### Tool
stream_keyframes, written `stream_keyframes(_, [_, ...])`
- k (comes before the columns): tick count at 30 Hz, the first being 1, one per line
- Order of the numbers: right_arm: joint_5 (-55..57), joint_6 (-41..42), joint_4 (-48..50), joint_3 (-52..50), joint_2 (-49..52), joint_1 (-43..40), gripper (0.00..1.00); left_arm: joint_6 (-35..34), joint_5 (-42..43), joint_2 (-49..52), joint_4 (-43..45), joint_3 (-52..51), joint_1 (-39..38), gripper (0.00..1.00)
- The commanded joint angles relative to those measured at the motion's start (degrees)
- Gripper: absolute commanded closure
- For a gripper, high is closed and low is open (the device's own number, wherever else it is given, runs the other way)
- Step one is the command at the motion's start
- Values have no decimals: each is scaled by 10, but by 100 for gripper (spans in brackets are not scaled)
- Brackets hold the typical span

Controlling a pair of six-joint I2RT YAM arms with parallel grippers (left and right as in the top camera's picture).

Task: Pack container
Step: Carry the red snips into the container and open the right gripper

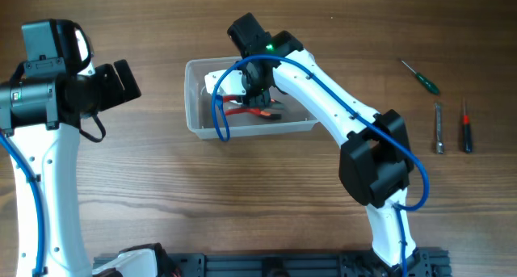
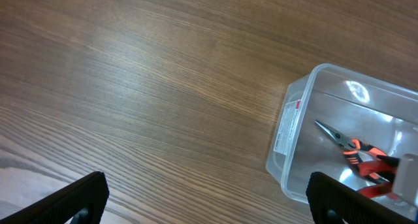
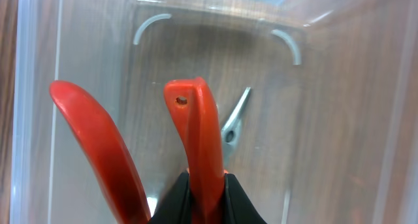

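Your right end effector (image 3: 206, 198) is clenched on one handle of a red-handled hand tool (image 3: 196, 129), inside the clear rectangular plastic container (image 1: 194, 125) at mid-tabletop (image 1: 242, 200). Orange-and-black-handled needle-nose pliers (image 2: 356, 149) lie on its floor. Your left end effector (image 2: 206, 203), released, hovers over open wood to the container's left. A green-handled screwdriver (image 1: 423, 78) lies well right.

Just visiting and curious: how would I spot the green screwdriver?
From the clear container mid-table, look far right, where three slim tools lie. The green screwdriver is farthest from the robot and slanted; the grey tool and red-black screwdriver lie straight, side by side.
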Motion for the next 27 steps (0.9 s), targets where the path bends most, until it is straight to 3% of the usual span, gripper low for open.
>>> stream_keyframes(1, [-25,-7,-14,2,19,-1,94,16,9,4,2,0,3,0])
stream_keyframes(7, [-25,23,-23,-4,23,-2,72,15,9,4,2,0,3,0])
stream_keyframes(12, [-24,35,-26,-3,22,-2,60,15,9,4,1,0,3,0])
stream_keyframes(14, [-15,73,-24,2,19,-2,58,23,10,4,0,0,3,0])
stream_keyframes(20, [43,218,-22,30,-45,-31,55,139,31,4,3,6,9,0])
stream_keyframes(27, [43,378,-18,30,-160,-192,44,201,102,34,7,39,88,0])
